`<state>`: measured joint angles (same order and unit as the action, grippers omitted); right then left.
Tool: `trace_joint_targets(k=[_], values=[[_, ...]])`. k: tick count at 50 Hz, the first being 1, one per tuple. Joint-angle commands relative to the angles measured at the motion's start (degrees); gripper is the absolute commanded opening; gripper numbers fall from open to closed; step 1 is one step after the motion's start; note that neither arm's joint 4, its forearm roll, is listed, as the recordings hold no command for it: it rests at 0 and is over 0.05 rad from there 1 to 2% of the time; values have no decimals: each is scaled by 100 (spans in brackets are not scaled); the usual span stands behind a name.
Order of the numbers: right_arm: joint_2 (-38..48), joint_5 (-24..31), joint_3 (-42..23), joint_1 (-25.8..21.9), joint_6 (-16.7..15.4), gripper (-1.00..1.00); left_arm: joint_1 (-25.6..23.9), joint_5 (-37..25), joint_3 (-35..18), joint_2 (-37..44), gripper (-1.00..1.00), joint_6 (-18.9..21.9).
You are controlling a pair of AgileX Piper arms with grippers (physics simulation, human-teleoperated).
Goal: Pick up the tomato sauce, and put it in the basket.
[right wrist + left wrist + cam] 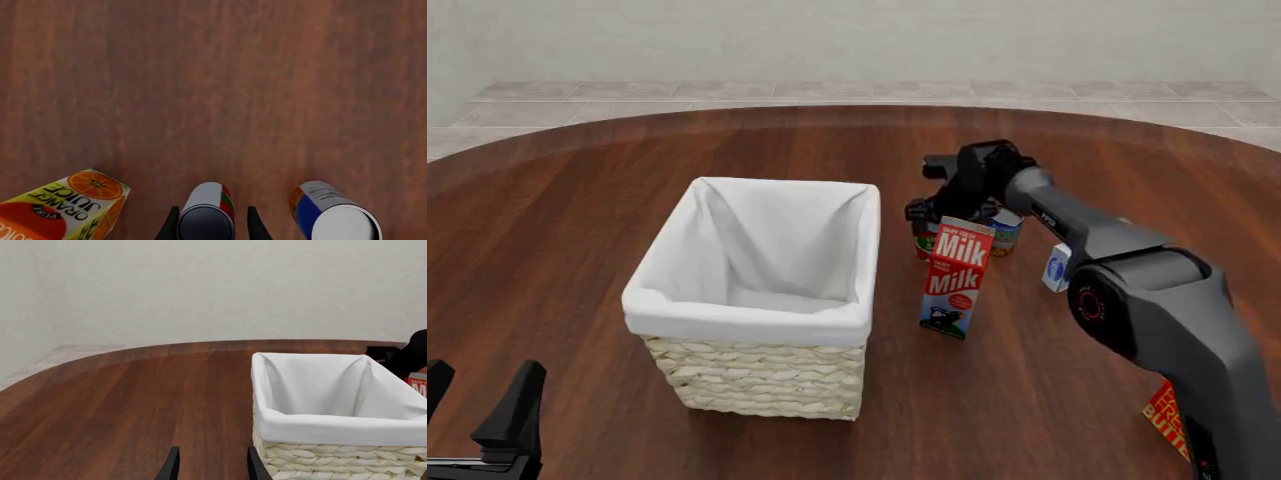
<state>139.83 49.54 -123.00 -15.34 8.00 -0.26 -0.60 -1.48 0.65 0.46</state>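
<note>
The tomato sauce [208, 212], a small can with a red and green label and a dark top, stands upright on the wooden table. My right gripper [211, 226] is open, with one finger on each side of the can. In the front view the right gripper [941, 212] reaches down behind the milk carton [954, 275], which hides most of the can. The basket [694, 310], pale wicker with a white liner, sits left of the carton and holds nothing. My left gripper [478, 392] is open and holds nothing, low at the near left, short of the basket [320, 455].
An orange juice carton [63, 210] stands on one side of the tomato sauce and a blue-labelled can [330, 215] on the other. In the front view the blue can [1005, 232], a small white box [1057, 268] and a red butter box [1165, 415] lie right of the milk carton.
</note>
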Motion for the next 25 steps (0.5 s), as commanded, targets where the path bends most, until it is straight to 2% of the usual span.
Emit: trace_joint_targets(k=[1, 11, 12, 25], values=[[26, -17, 72, -24, 64, 100, 16, 13, -12, 23, 100, 4], [23, 9, 66, 4, 74, 100, 16, -21, -8, -14, 100, 4], [18, 14, 67, 5, 74, -100, 16, 13, -12, 23, 100, 4], [-60, 15, 125, -13, 90, -100, 17, -21, -8, -14, 100, 4]])
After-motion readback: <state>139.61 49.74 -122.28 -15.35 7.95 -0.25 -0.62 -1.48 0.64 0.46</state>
